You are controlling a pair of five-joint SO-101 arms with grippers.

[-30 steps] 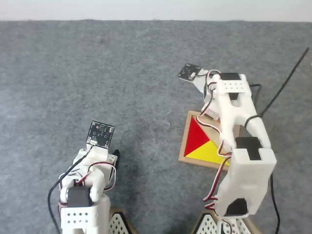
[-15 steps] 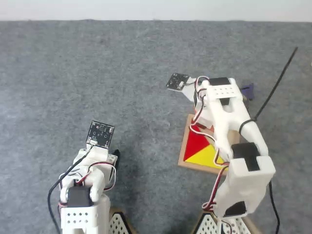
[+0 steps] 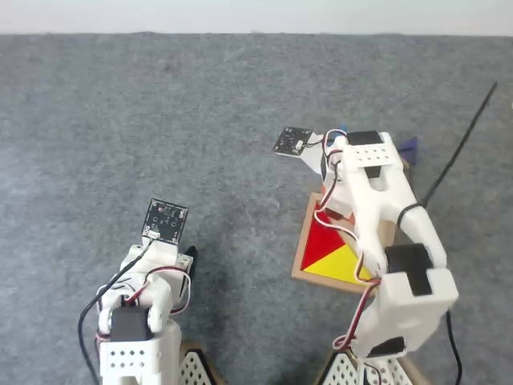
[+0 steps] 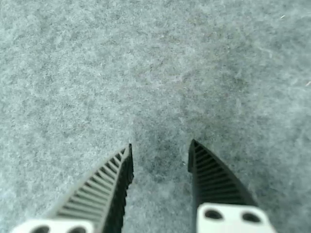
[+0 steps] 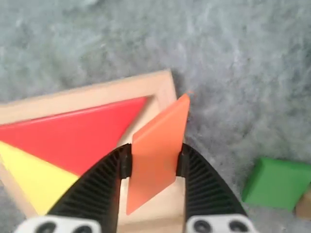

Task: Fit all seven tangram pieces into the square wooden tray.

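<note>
High view: square wooden tray [image 3: 299, 258] at 4 o'clock, holding red triangle [image 3: 321, 238] and yellow triangle [image 3: 341, 263]. Left wrist view: left gripper [image 4: 161, 144] spread above grey felt [image 4: 155, 58]. Right wrist view: right gripper [image 5: 154, 146] pinches orange piece [image 5: 163, 121] over the tray's corner, near green piece [image 5: 274, 182].

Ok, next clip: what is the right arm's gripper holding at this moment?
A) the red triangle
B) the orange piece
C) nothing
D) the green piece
B: in the right wrist view the orange piece sits clamped between the fingers of the right gripper, by the corner of the wooden tray. The green piece lies on the grey mat and the red triangle lies in the tray.
</note>
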